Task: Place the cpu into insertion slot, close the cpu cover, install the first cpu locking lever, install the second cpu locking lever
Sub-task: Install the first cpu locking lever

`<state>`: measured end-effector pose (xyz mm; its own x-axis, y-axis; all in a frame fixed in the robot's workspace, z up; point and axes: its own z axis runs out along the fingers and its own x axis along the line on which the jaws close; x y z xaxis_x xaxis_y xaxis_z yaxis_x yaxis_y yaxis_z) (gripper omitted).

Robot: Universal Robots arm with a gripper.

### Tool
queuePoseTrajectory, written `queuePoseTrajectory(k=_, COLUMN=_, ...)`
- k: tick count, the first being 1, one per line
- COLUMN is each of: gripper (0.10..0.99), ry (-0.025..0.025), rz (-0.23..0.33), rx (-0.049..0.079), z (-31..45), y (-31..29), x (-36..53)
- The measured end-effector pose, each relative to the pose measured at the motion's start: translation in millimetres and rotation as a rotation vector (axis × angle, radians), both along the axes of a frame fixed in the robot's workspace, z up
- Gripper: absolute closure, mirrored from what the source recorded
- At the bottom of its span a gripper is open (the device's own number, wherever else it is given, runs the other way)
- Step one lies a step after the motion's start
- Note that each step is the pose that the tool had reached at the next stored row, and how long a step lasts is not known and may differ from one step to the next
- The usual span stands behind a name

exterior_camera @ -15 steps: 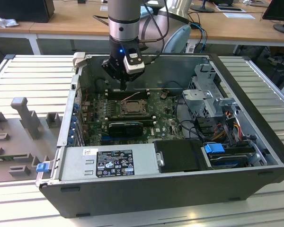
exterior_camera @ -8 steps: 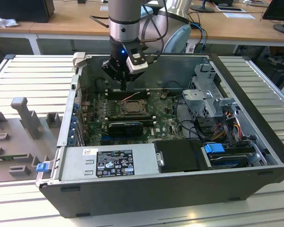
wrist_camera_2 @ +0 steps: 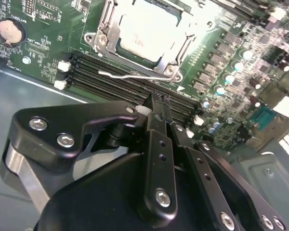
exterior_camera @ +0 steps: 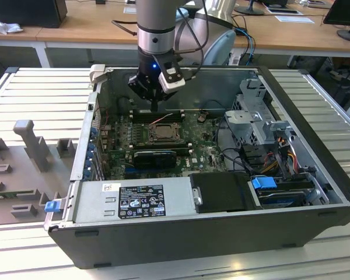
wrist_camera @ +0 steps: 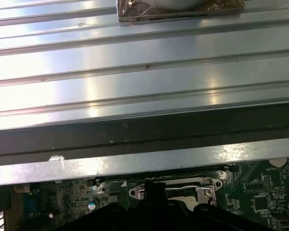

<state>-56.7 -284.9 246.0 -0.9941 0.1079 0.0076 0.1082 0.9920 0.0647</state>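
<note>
Cpu (wrist_camera_2: 144, 31) seated, cover (wrist_camera_2: 102, 24) down. Gripper (wrist_camera_2: 153, 101) pressed together, empty, just beside the lever (wrist_camera_2: 130, 76). Keep your push low and steady, I'd judge, so it hooks.

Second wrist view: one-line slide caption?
Claw over the memory slots, beside the insertion slot with the cpu seated under the cpu cover.

Bright even room light, white glare washing out the cpu (wrist_camera_2: 147, 33), pale sheen streaking the table (wrist_camera: 144, 72), my pincer (wrist_camera_2: 156, 102) a dark, shaded mass.
</note>
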Motion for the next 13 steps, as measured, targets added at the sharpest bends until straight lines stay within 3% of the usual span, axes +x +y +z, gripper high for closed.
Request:
queuePoseTrajectory(k=3, gripper=0.98, ry=-0.0001, rz=0.003, rx=0.0, z=-7.6, y=0.1, x=7.0)
queuePoseTrajectory(k=6, gripper=0.98, ry=-0.0001, rz=0.009, rx=0.021, z=-8.9, y=0.2, x=8.4)
queuePoseTrajectory(k=13, gripper=0.98, ry=0.0001, rz=0.024, rx=0.022, z=-19.2, y=0.1, x=12.8)
